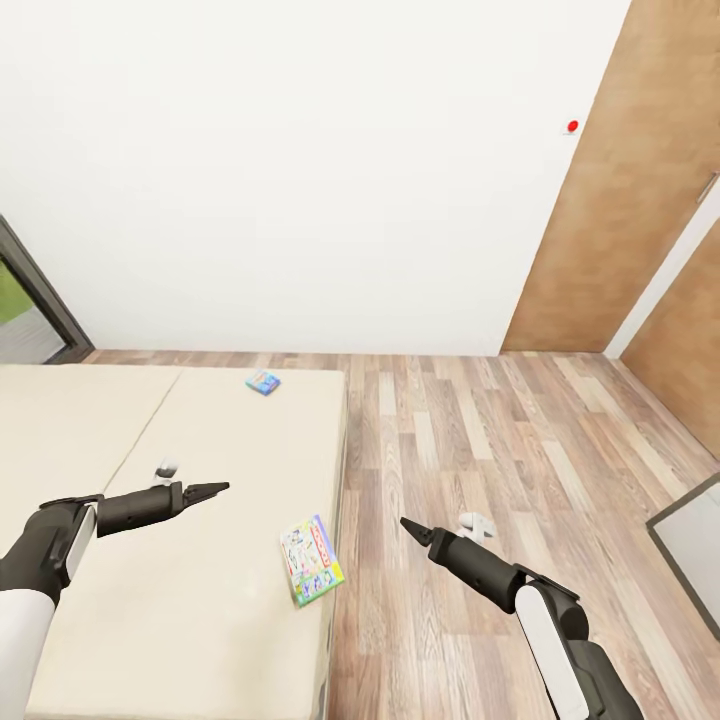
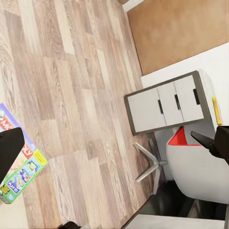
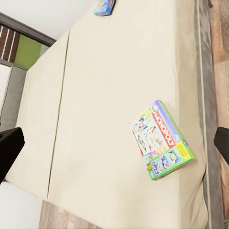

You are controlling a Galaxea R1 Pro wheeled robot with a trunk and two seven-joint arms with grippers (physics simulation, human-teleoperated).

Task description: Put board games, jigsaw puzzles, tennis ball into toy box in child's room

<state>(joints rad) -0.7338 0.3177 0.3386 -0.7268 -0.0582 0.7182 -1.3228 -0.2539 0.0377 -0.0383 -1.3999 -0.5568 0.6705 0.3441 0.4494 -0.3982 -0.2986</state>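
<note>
While both grippers' jaws are open, a white-green board game (image 1: 311, 560) lies flat on the beige bed (image 1: 200, 450).

You can read "MONOPOLY" on the red band of the white-green board game (image 3: 161, 139) lying on the bed (image 3: 109, 95); nothing else is legible.

The head camera looks forward and down from above onto the bed (image 1: 200, 560), the plank floor (image 1: 480, 430) and the far white wall (image 1: 300, 150). The right wrist camera faces across the mattress, fairly near, and shares the white-green board game (image 3: 161, 139) and the small blue board game (image 3: 104, 6) with the head view. The left wrist camera faces the floor and a white drawer unit (image 2: 167, 104), catching the same white-green game at its edge.
</note>
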